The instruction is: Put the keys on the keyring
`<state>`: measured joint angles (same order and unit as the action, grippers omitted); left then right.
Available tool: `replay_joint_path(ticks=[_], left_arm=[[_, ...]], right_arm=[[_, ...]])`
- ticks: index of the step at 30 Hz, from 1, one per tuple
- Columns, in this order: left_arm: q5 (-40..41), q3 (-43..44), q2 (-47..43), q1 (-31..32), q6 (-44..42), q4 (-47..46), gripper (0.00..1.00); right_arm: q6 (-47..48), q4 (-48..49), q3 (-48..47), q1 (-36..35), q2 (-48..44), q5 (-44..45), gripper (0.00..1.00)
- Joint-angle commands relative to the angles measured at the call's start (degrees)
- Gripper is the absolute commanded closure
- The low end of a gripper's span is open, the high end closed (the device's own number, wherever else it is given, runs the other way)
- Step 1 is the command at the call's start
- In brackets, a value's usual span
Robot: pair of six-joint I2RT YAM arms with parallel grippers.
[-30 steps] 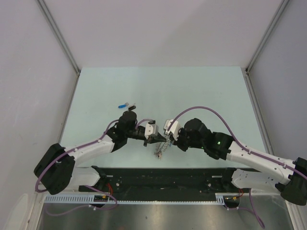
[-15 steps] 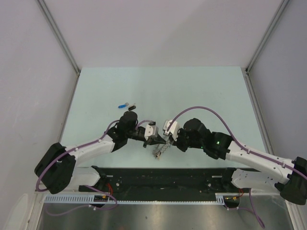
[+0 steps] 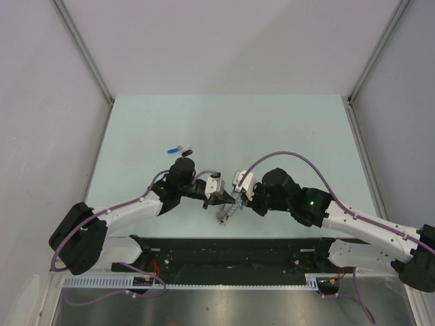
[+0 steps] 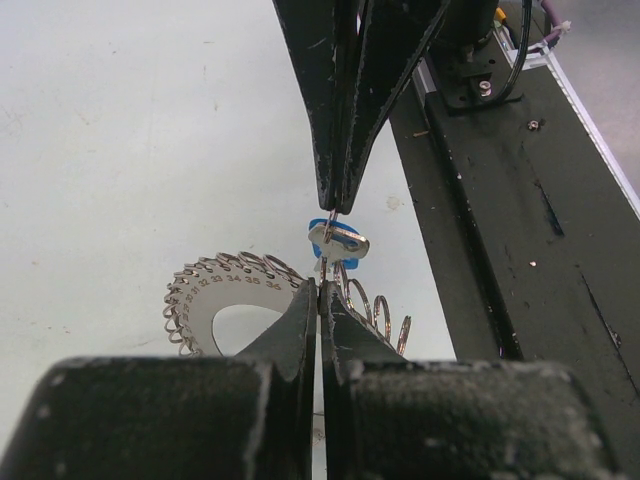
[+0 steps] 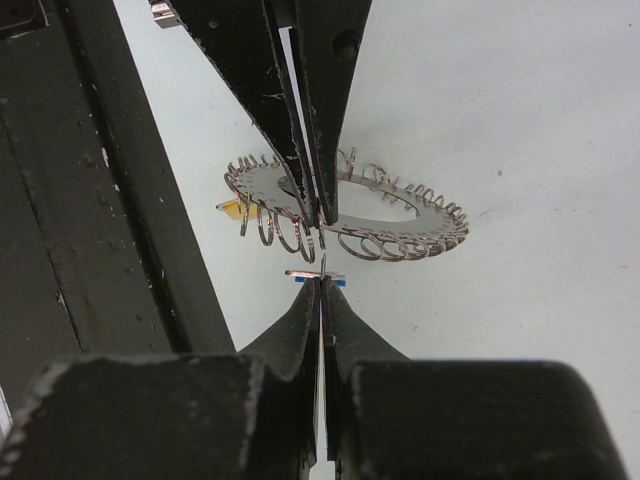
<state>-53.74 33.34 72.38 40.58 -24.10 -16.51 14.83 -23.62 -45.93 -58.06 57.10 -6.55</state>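
Tip to tip! The left fingers (image 4: 295, 322) clamp the keyring (image 4: 203, 305), the right fingers (image 5: 297, 322) pinch a key (image 4: 338, 240). It sits just right of the keyring's edge.

White arms (image 3: 129, 212), black joints, purple cables (image 3: 285, 153)

1. Top external view: the keyring (image 3: 227, 213) lies largely beneath the meeting left gripper (image 3: 229, 198) and right gripper (image 3: 239, 200). Its fringe is too small to resolve.
2. Loose keys (image 3: 179, 148), far left on the table (image 3: 272, 129): blades too small to distinguish.
3. Right arm's elbow (image 3: 421, 261): cut off by the right edge.
4. Left wrist view: the left gripper's blurred fingers (image 4: 290, 330) cover the keyring's near rim. The right gripper's body is cut off at the top edge. The blue key (image 4: 338, 240) shows only part of its head.
5. Right wrist view: a yellow key head (image 5: 231, 208) sits half hidden behind the keyring's fringe. Whether the left gripper pinches plate or fringe cannot be told.
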Motion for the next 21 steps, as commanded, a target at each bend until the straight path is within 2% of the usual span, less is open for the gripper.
replay_joint_path(ticks=[1,21], left_arm=[[-0.9,1.5,-0.4,-0.3,-1.7,-1.4,1.0],[-2.6,1.6,0.0,-0.3,-1.6,-1.8,1.0]], right_arm=[[-0.6,0.8,-0.5,-0.3,0.2,-0.8,1.0],[-0.1,2.0,-0.6,-0.1,1.8,-1.3,1.0]])
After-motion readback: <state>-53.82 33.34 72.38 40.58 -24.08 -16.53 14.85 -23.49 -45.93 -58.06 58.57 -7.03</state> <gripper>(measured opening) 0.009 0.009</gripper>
